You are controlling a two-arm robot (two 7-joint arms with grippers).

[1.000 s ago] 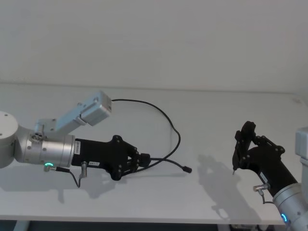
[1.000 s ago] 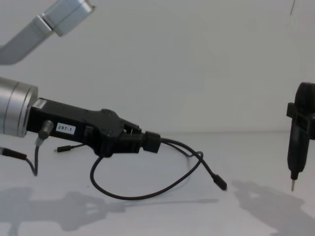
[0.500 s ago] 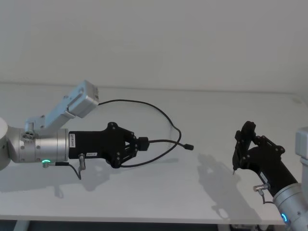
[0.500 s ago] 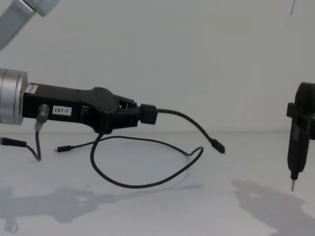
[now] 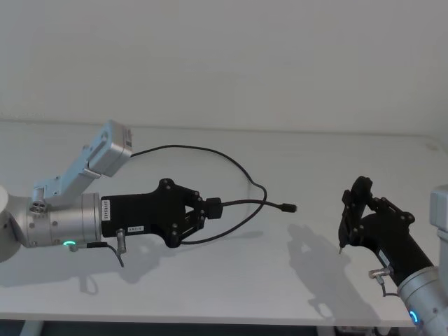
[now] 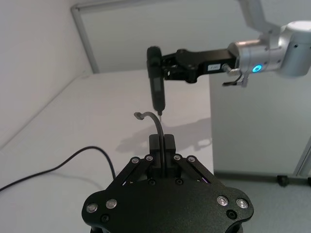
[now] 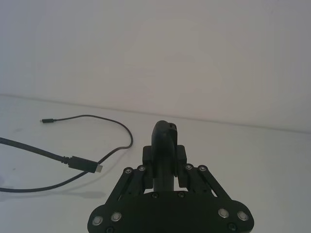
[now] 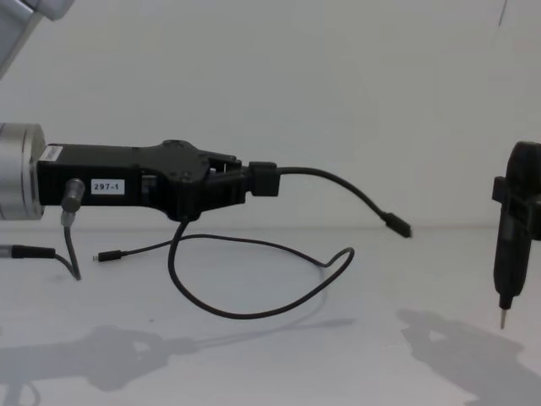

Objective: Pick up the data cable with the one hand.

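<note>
My left gripper [image 5: 213, 208] is pinched tight on the data cable [image 5: 241, 170], fingers closed w/ the cord running btwn them and out past my tips. A short free stretch arcs ahead of me and ends in the near plug [image 8: 397, 225], which hangs in the air, off the table [image 5: 210, 294]. The rest of the cable drops from under my fingers, lies in a wide loop on the table below and ahead of me, then trails back to the far plug [image 8: 106, 256] behind my tips. A short grey wire [image 8: 72, 220] w/ a metal connector dangles from my wrist, well behind the grip. The right gripper [image 5: 343, 238] hangs well ahead of me, past the near plug, its fingers closed on a black pen-like tool, the tool's pointed tip aimed down above the table, apart from the cable. Nothing stands btwn me and it except the free plug end. Vs half a sec ago: I sit a bit higher, the free end has swung up and reaches farther out ahead; a sec ago that plug drooped near the table. The right gripper hasn't budged.
</note>
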